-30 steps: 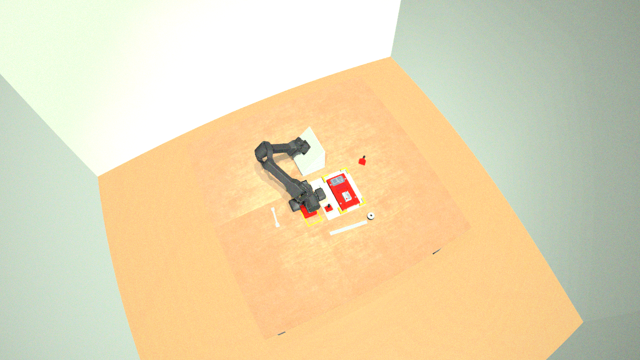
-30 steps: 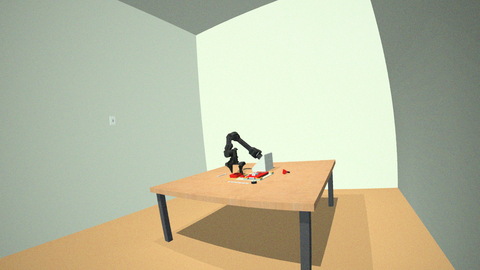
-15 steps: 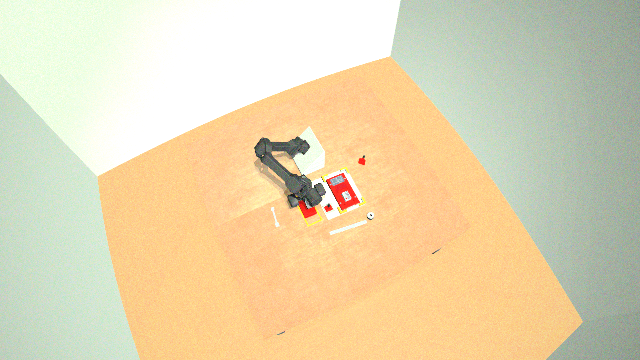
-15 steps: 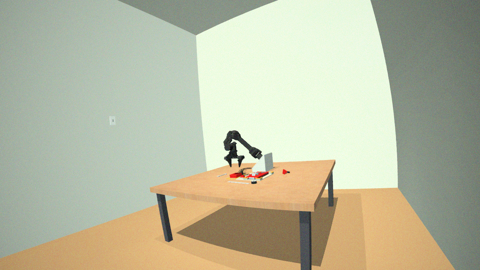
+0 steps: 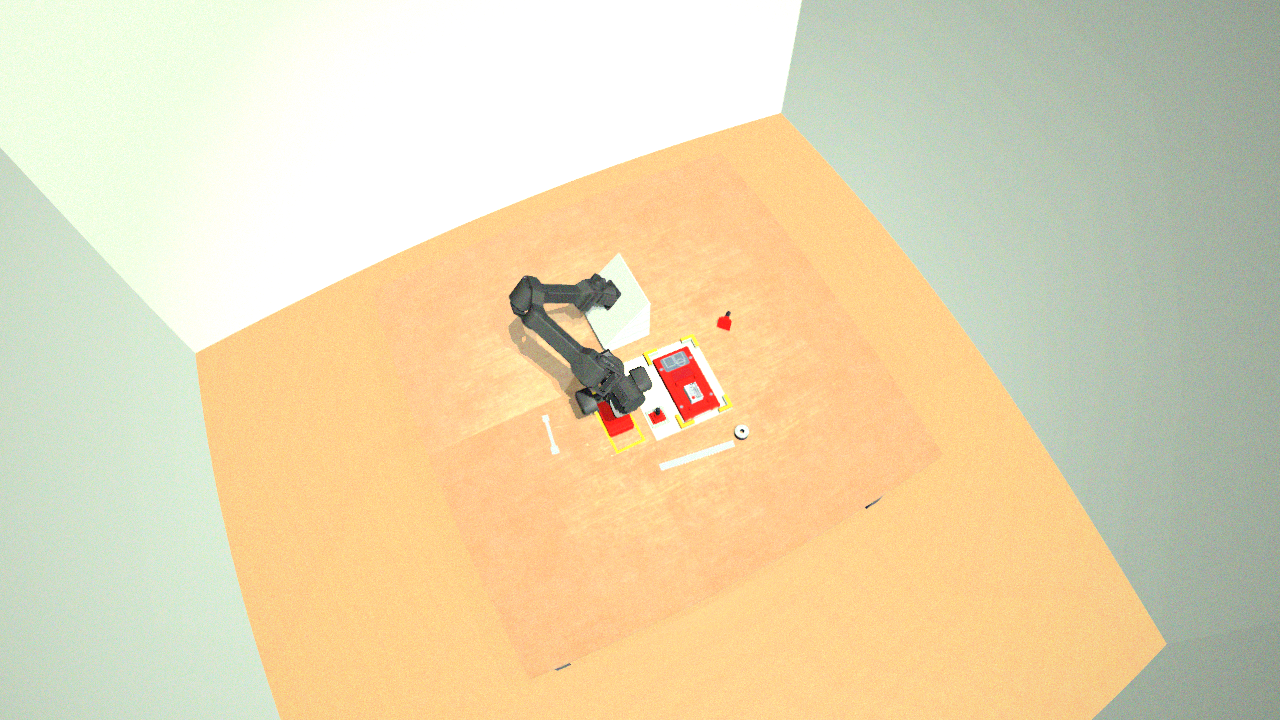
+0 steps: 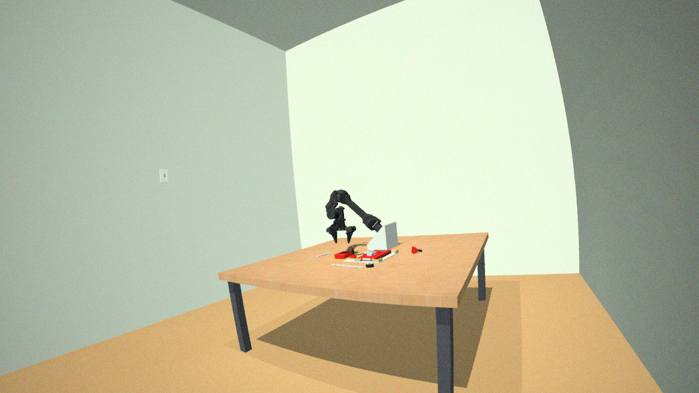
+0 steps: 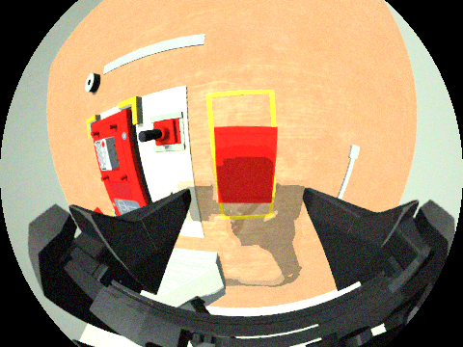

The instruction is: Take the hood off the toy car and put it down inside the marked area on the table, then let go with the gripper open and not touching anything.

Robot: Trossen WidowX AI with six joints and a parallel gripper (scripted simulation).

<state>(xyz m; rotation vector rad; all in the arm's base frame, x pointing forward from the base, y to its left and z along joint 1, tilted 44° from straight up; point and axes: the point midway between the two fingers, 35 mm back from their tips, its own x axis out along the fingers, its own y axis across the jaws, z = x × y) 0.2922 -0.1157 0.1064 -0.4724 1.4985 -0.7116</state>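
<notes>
Wrist view, left to right: the toy car (image 7: 116, 164), then the hood (image 7: 246, 164) lying flat inside the yellow marked area (image 7: 241, 95). The exterior view shows the gripper (image 6: 341, 235) hanging above the table (image 6: 391, 278), jaws wide apart, empty.

A white strip (image 5: 696, 456) lies on the table (image 5: 805, 555) with a small wheel (image 5: 742, 432) just off its end — both apart from a white bone-shaped piece (image 5: 550, 434). A red wedge (image 5: 724, 321) sits alone, well away from a grey block (image 5: 620, 308) — a light switch (image 6: 163, 174) marks the wall.
</notes>
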